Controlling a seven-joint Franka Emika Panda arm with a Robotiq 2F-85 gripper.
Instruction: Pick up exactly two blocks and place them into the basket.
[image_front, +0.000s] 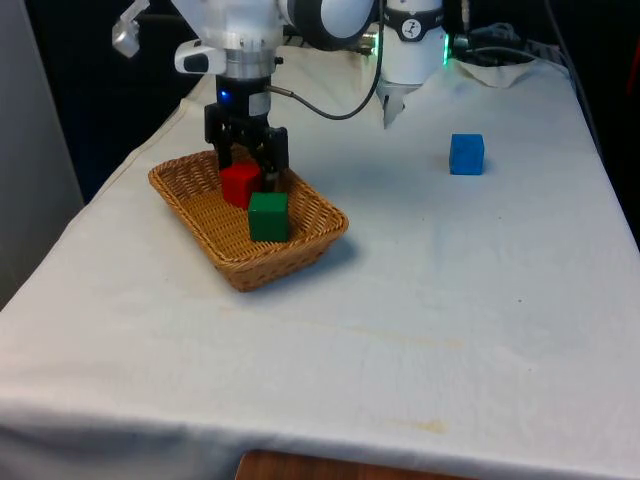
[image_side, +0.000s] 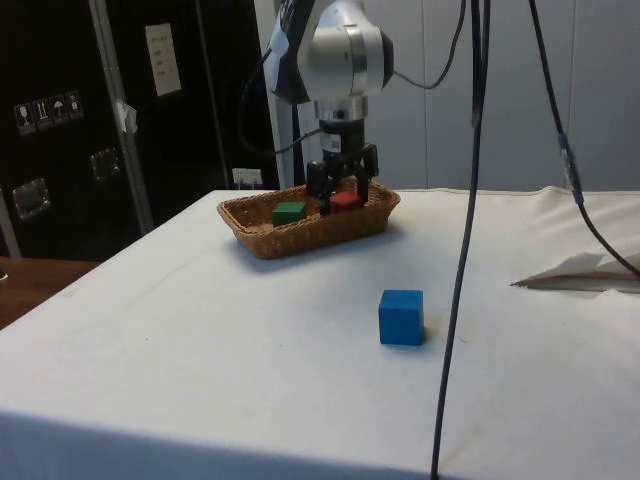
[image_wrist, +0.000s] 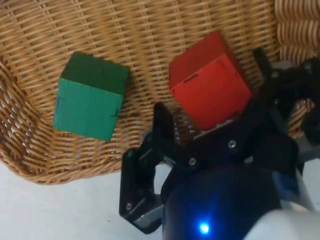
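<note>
Gripper (image_front: 247, 158) is hanging low over the wicker basket (image_front: 310, 243), fingers pointing down into it. Side view is showing the same: gripper (image_side: 341, 186) is sitting just above the basket (image_side: 268, 240) at its end farther from that camera.

Red block (image_front: 240, 184) is lying directly beneath the gripper, between the two fingers. In the wrist view the red block (image_wrist: 209, 80) is resting tilted on the weave, with one finger (image_wrist: 162, 125) standing at one side of it and the other finger at the opposite side. Fingers are standing spread, a visible gap showing beside the block at the nearer finger; they are flanking it, not clamping it. The block is sitting on the basket floor.

Green block (image_front: 268, 216) is lying in the basket too, just beside the red one, on the side of the gripper nearer the front camera. In the wrist view the green block (image_wrist: 89, 96) is sitting apart from the fingers, near the basket's curved wall (image_wrist: 30, 150).

Blue block (image_front: 466, 154) is sitting on the white cloth (image_front: 420, 330), well apart from the gripper and outside the basket, toward the front view's right. In the side view the blue block (image_side: 401, 317) is standing alone on the cloth, nearer that camera than the gripper.
</note>
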